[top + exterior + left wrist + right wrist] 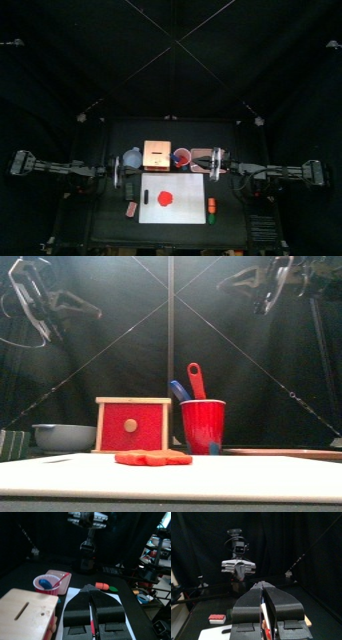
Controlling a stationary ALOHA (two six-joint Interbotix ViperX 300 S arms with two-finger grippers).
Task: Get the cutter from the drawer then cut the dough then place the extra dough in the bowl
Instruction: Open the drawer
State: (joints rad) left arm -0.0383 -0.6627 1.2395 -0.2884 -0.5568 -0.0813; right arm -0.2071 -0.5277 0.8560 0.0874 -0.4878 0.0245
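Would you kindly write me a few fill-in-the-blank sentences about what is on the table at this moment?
The red dough lies on the white ____.
The red drawer of the wooden box is ____.
In the front view, the bowl stands to the ____ of the box.
The red cup holds two toy ____.
Missing words: board; closed; left; utensils.

A red plastic cup (pixel 203 426) stands centre-right in the front view, holding a red toy knife (pixel 195 379) and a blue toy spoon (pixel 178 391). A white cutting board (pixel 267 478) fills the bottom. In the top view, an orange-and-green toy food (pixel 211 207) lies just right of the board.
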